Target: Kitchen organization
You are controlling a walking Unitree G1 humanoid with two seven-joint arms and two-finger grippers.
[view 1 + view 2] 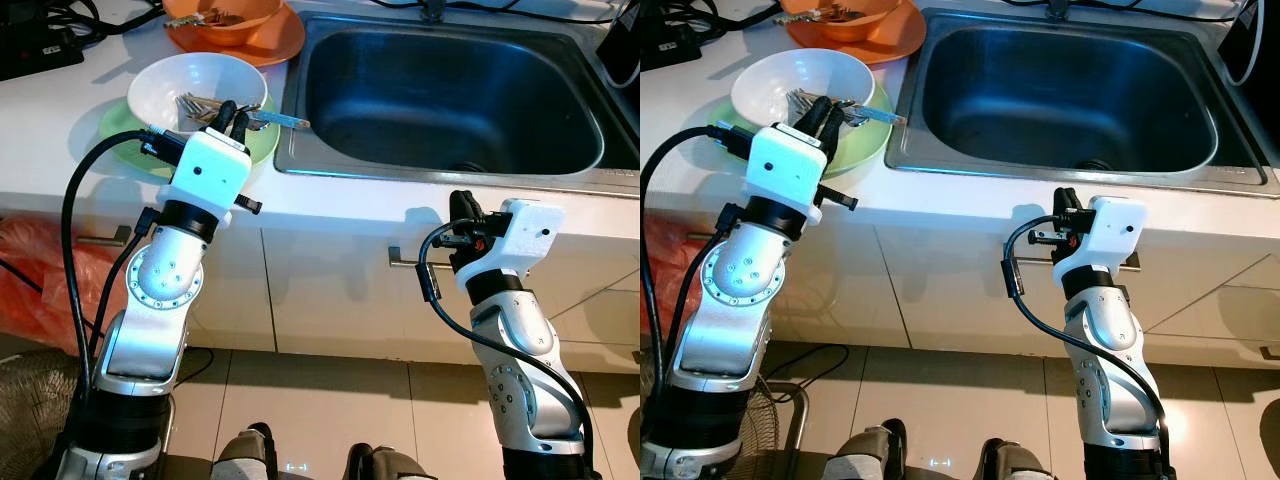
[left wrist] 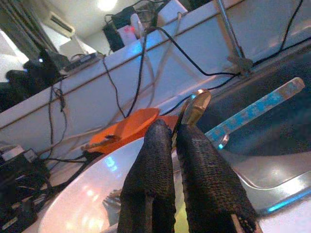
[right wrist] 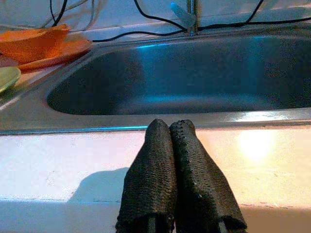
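Note:
A white bowl (image 1: pixel 160 85) holding several pieces of cutlery (image 1: pixel 196 104) stands on a green plate (image 1: pixel 118 138) on the counter, left of the steel sink (image 1: pixel 440 90). A blue-handled utensil (image 1: pixel 285 121) pokes over the bowl's rim toward the sink. My left gripper (image 1: pixel 232 114) is at the bowl's near right rim, its fingers (image 2: pixel 155 160) shut on a thin metal utensil (image 2: pixel 196 104) whose tip shows just past them. My right gripper (image 1: pixel 462 205) is shut and holds nothing. It hovers in front of the counter edge below the sink, its fingers (image 3: pixel 150 170) pointing at the basin.
An orange bowl on an orange plate (image 1: pixel 270 45) sits behind the white bowl. Black cables and a power strip (image 1: pixel 35 45) lie at the back left. Cabinet fronts with a handle (image 1: pixel 408 262) are below the counter. An orange bag (image 1: pixel 30 285) hangs against the cabinet front at left.

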